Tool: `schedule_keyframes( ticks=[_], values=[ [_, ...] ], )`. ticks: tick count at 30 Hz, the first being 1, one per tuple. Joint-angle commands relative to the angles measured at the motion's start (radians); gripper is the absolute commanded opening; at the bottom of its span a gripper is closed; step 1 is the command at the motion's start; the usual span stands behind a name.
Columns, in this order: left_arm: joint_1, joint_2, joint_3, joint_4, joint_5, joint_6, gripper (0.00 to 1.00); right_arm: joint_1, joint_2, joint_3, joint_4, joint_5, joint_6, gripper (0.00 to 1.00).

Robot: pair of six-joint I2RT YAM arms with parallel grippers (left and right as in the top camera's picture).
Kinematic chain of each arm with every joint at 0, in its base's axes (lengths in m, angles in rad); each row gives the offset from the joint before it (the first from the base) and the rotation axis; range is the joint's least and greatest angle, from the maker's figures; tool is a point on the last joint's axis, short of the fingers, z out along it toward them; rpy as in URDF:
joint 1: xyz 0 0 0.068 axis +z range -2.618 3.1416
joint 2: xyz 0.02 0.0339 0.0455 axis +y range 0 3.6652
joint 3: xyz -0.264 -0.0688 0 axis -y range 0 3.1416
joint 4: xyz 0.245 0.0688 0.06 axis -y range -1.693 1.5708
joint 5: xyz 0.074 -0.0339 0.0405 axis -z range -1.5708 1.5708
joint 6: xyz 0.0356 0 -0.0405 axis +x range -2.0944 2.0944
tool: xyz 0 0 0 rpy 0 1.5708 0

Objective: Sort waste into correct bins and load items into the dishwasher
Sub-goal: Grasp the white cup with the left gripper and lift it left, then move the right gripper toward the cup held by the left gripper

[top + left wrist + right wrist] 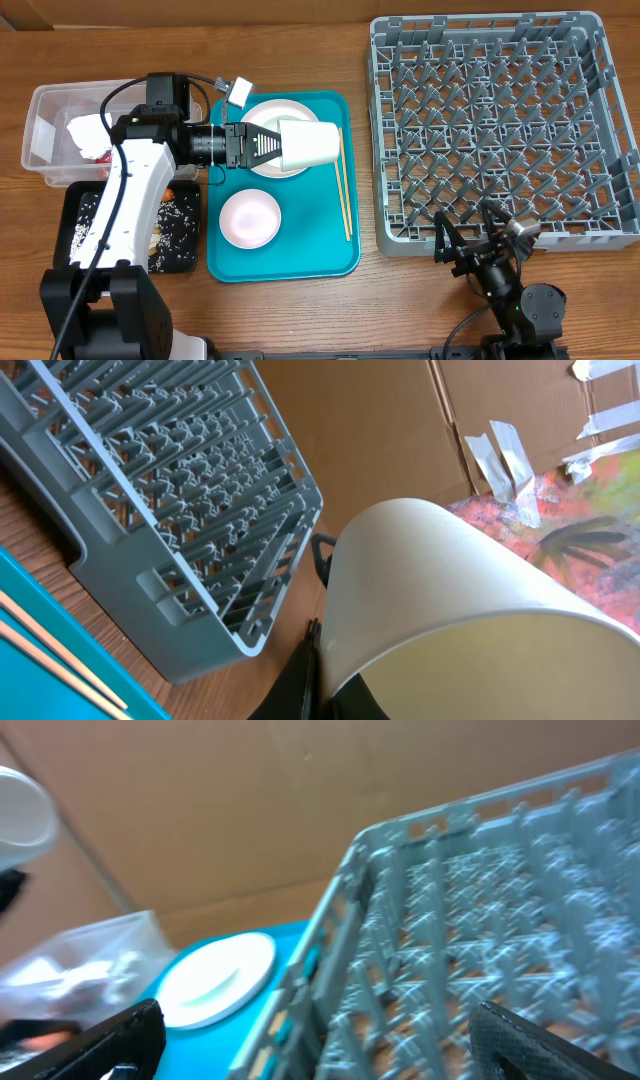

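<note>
Left end effector [268,146] clamped on white cup [309,145], held sideways over teal tray [300,262].
Cup above plate [262,115] at tray's back edge; bowl [249,219] at tray's front-left; chopsticks [344,195] along tray's right edge. Dish rack [378,130] right of tray, bare surface [300,50] strip between. Right end effector [468,228] wide open, well right of tray's front edge.

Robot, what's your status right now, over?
Left gripper shut on white cup, held above teal tray. Right gripper open beside grey rack. Nothing standing between cup and rack.
</note>
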Motion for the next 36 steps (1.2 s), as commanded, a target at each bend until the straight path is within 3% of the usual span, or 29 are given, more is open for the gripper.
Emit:
schedule_keyframes(
  ticks=[1,9,18,25,32,36],
  values=[
    [0.003,-0.011,0.018,0.004,0.031,0.027,0.04,-0.003,0.019,0.133,-0.011,-0.101,0.143,1.0],
    [0.003,-0.011,0.018,0.004,0.031,0.026,0.04,-0.003,0.272,0.508,-0.177,-0.217,0.153,1.0],
    [0.003,-0.011,0.018,0.004,0.05,0.018,0.04,-0.003,0.766,0.885,-0.406,-0.587,0.154,1.0],
    [0.003,-0.011,0.018,0.0,0.055,0.018,0.04,-0.005,1.032,0.911,-0.296,-0.779,0.161,1.0],
    [0.003,-0.011,0.018,0.012,0.128,0.014,0.04,0.001,1.196,0.911,0.027,-1.101,0.123,1.0],
    [-0.004,-0.011,0.018,0.012,0.129,-0.021,0.04,0.022,1.261,0.911,0.105,-1.127,0.123,0.93]
  ],
)
